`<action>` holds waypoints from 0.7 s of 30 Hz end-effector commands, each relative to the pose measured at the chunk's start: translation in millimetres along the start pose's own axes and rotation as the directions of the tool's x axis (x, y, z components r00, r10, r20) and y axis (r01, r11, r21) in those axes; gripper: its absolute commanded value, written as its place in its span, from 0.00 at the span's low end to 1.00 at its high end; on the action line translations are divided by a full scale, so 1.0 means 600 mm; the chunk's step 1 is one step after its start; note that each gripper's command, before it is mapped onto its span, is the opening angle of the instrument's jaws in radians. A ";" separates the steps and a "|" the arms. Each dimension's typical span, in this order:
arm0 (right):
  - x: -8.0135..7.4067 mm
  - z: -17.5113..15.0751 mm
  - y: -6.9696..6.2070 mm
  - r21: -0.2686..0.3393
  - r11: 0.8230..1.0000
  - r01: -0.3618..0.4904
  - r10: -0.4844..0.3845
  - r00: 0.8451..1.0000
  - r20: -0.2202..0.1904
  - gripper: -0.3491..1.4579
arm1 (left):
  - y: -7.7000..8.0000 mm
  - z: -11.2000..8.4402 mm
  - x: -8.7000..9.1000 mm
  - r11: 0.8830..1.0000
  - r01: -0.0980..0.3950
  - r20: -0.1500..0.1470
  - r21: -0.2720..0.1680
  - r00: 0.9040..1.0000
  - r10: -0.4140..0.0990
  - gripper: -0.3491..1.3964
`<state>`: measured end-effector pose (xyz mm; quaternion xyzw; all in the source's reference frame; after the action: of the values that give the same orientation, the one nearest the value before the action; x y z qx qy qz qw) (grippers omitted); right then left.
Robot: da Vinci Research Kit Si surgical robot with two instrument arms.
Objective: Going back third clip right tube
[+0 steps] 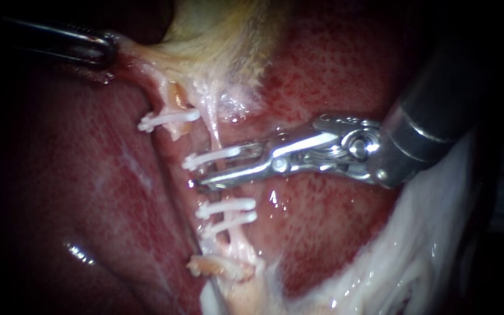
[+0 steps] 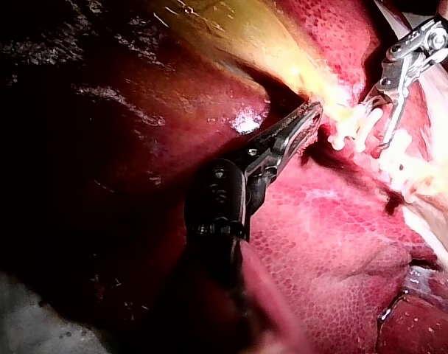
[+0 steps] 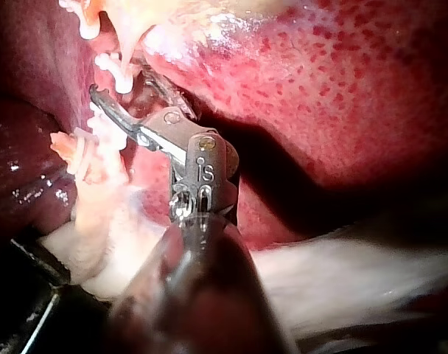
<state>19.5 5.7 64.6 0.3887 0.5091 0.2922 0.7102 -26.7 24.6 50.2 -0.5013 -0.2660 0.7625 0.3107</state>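
dark red mottled liver point(image 1: 333, 70) fills the field and carries everything. wet white fatty sheet point(image 1: 415, 256) lies over its lower right edge. pale yellow gallbladder tissue point(image 1: 217, 41) sits at its upper edge.

right instrument point(image 1: 224, 166), dark shaft with a silver metal pincer, comes in over the liver from the upper right. its pincer is open: clear gap between the two halves, nothing clamped. left instrument point(image 1: 107, 46), thin dark shaft, sits at the liver's upper left edge. its pincer looks closed on the rim of the gallbladder tissue, holding it taut.

two thin pale tubes run down from the gallbladder tissue over the liver: left tube point(image 1: 167, 96) and right tube point(image 1: 214, 131). the right tube crosses the gap of the open pincer.

small white plastic clips: one high and one low on the left tube point(image 1: 167, 119), and two close together low on the right tube point(image 1: 226, 205). the third clip point(image 1: 211, 157) sits above that pair on the right tube, right at the tip of the pincer's upper half. touching or just clear, can't tell.

step, my read: clip is seated and let go, so this is the back-out. next move calls for a straight pull along the shaft line toward the upper right. pincer open until it clears the tube, no snag on the clip.

third clip's long axis lies across the right tube, roughly parallel to the other clips and nearly in line with the pincer. knobbed end points toward the left tube, other end into the pincer.
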 end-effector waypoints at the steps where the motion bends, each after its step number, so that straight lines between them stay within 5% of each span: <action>1: 0.0002 -0.0010 -0.0004 -0.009 0.999 0.031 -0.031 1.000 -0.001 0.47 | 0.0000 0.0000 0.0000 1.000 0.000 0.000 0.000 1.000 0.000 0.00; 6: 0.0007 -0.0054 -0.0033 -0.031 0.975 0.218 -0.218 0.976 -0.001 0.47 | 0.0000 0.0000 0.0000 1.000 0.000 0.000 0.000 1.000 0.000 0.00; 14: 0.0001 -0.0160 -0.0109 -0.074 0.871 0.487 -0.486 0.874 0.023 0.47 | 0.0000 0.0000 0.0000 1.000 0.000 0.000 0.000 1.000 0.000 0.00; 21: -0.0017 -0.0215 -0.0120 -0.079 0.841 0.535 -0.531 0.845 0.059 0.47 | -0.0003 0.0005 -0.0005 1.000 -0.002 0.000 0.001 1.000 0.002 0.00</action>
<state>6.7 4.3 56.6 0.2024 0.5709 0.0973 0.7897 -26.9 24.4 50.7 -0.5015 -0.2652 0.7628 0.3103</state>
